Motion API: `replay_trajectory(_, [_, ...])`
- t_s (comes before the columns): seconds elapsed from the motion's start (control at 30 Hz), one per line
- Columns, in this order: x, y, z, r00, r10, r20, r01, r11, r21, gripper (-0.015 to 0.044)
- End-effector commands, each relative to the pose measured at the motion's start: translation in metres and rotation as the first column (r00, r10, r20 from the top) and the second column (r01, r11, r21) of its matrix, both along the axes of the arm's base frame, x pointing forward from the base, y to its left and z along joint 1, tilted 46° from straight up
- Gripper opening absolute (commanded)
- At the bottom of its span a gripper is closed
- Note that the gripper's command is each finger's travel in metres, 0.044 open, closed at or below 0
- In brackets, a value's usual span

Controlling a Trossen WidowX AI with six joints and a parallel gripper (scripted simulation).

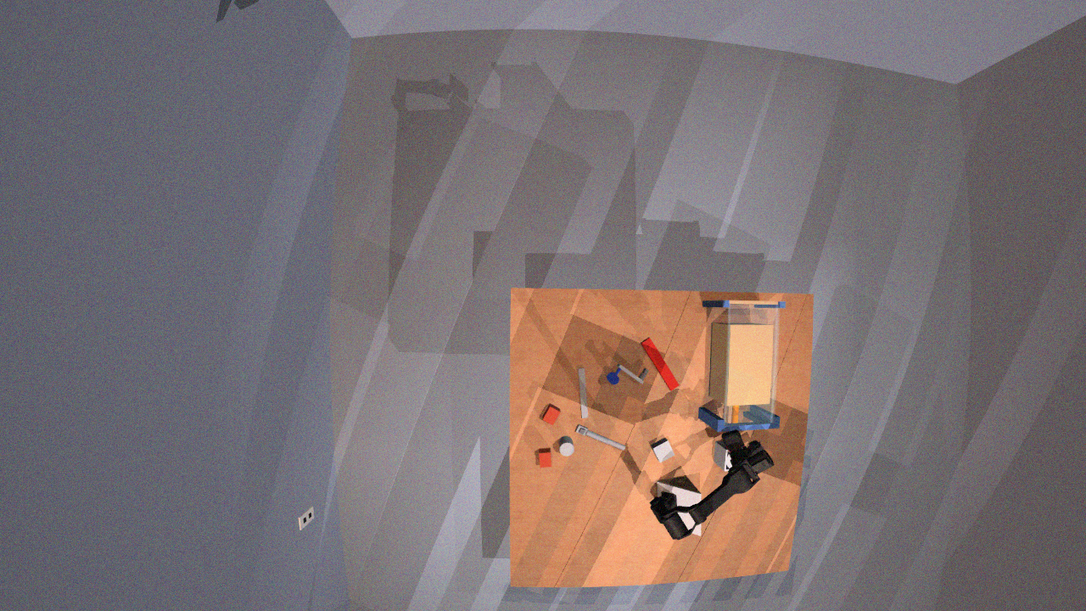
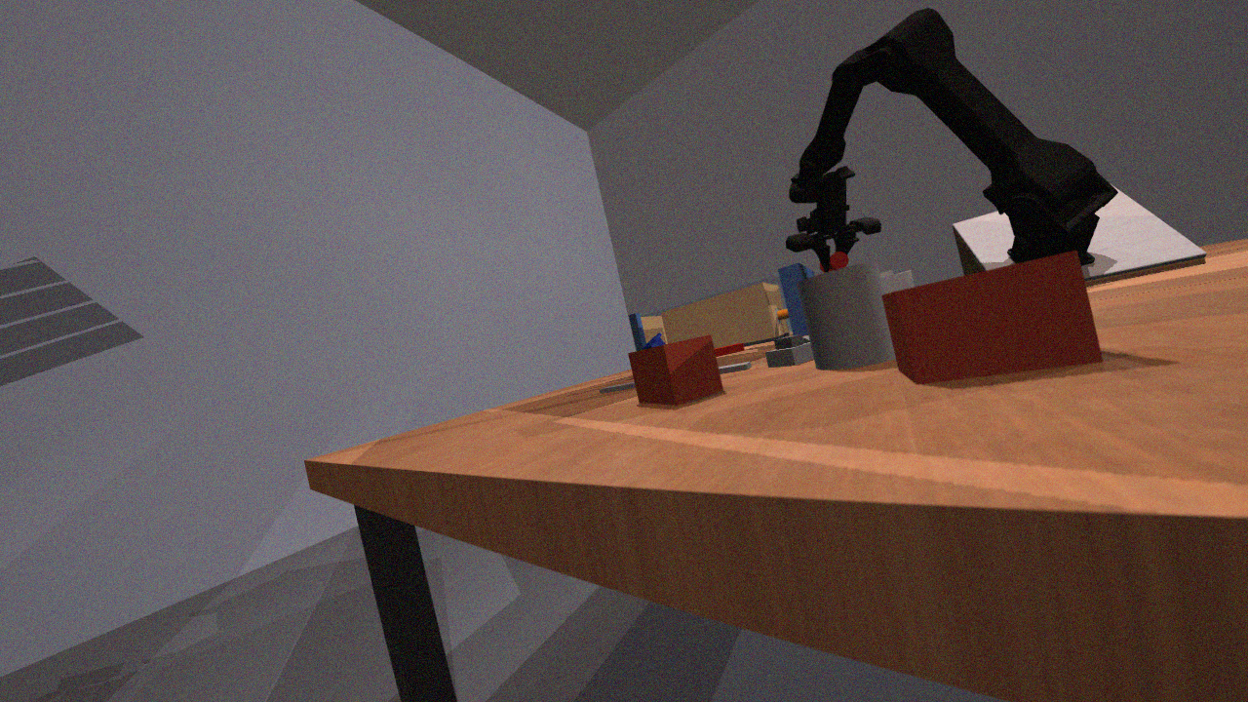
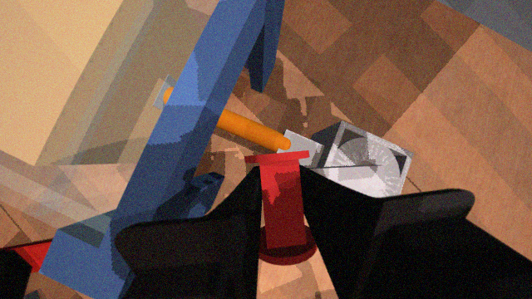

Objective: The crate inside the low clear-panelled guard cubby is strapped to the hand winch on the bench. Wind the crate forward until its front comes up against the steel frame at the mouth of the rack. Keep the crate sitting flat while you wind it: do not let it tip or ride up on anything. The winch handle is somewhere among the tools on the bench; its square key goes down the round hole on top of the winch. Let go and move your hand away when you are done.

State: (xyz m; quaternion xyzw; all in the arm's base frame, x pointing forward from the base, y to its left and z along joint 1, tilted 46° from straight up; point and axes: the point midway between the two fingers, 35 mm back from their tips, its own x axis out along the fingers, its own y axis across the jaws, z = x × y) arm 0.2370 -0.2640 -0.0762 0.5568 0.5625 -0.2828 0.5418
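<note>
My gripper is shut on the red grip of the winch handle, which stands upright between the fingers. The winch is beside the fingers; a pale arm shows over its top, but the key in the hole is hidden. An orange rod runs from the winch under the blue frame to the crate. The tan crate looks flat inside the clear-panelled cubby, with a gap between its front and the frame.
A red bar, a blue-knobbed crank, a flat grey bar and a wrench lie left of the cubby. Two red blocks and a grey cylinder stand farther left. A pale block stands left of the winch.
</note>
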Motion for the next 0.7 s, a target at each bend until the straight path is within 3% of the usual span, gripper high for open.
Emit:
replay_trajectory(0.0, [-0.006, 0.013, 0.006, 1.000, 0.001, -0.010, -0.001, 1.000, 0.027, 0.0000])
replay_trajectory(0.67, [-0.019, 0.027, 0.018, 1.000, 0.001, -0.011, -0.001, 1.000, 0.028, 0.0000])
